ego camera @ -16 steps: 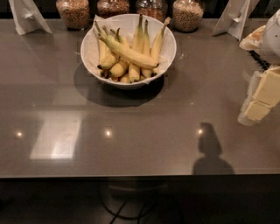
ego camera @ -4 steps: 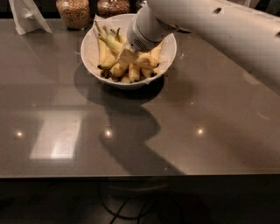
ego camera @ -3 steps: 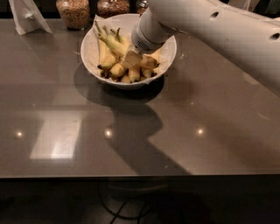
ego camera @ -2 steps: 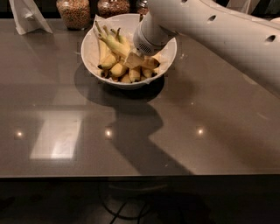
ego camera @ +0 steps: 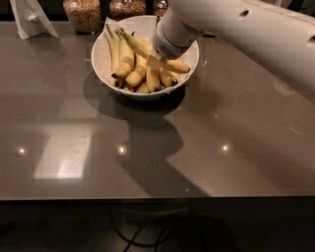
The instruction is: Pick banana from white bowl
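Note:
The white bowl stands at the back middle of the dark table, lined with white paper and holding several yellow bananas. The longest banana lies across the top of the pile, its greenish stem toward the upper left and its far end toward the bowl's right rim. My gripper reaches down into the bowl from the upper right and sits right at the middle of this long banana. The thick white arm hides the bowl's back right part.
Two glass jars of grain stand just behind the bowl. A white folded paper stand is at the back left. The glossy table stretches toward the front edge, with the arm's shadow across it.
The arm, at the right edge 5 seconds ago, has swung over the bowl. In the last second the gripper crept slightly right among the bananas.

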